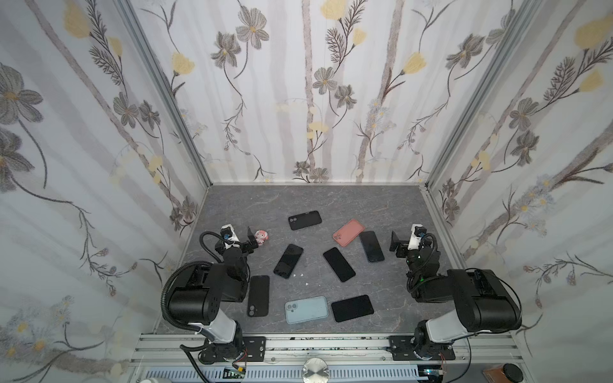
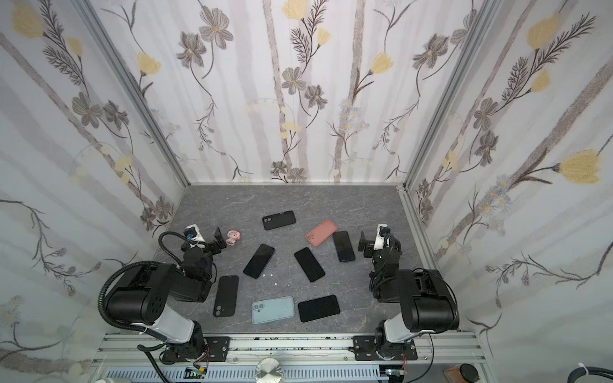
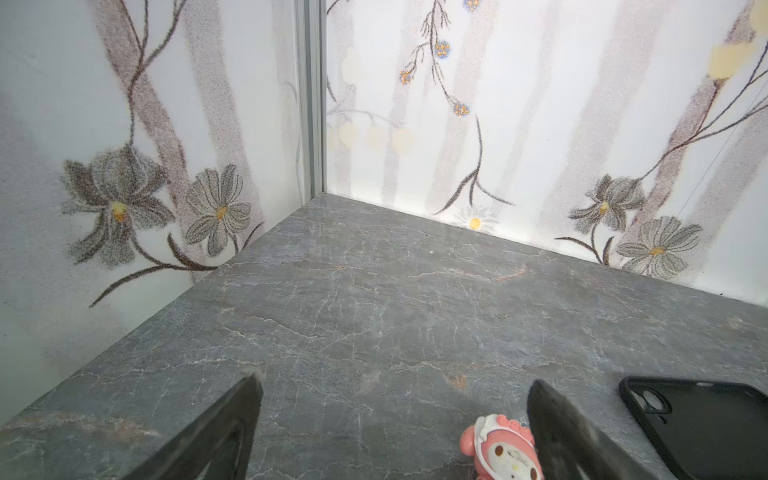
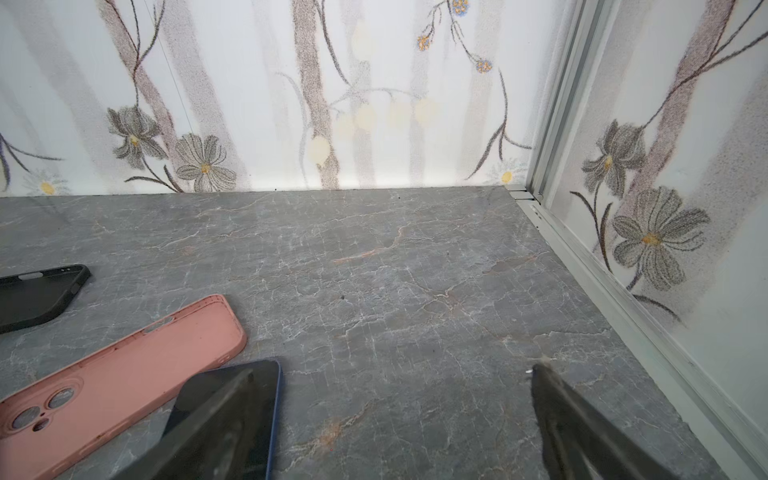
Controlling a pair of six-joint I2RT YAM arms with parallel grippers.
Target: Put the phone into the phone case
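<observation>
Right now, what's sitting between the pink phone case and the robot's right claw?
A dark phone with a blue edge lies flat between the pink case and the right gripper, seen in both top views.

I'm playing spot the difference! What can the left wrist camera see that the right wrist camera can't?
Only the left wrist view shows the little pink toy beside the open left hand. Only the right wrist view shows the pink case and a dark phone by the open right hand. Both show the black case, the gray table and flowered walls.
</observation>
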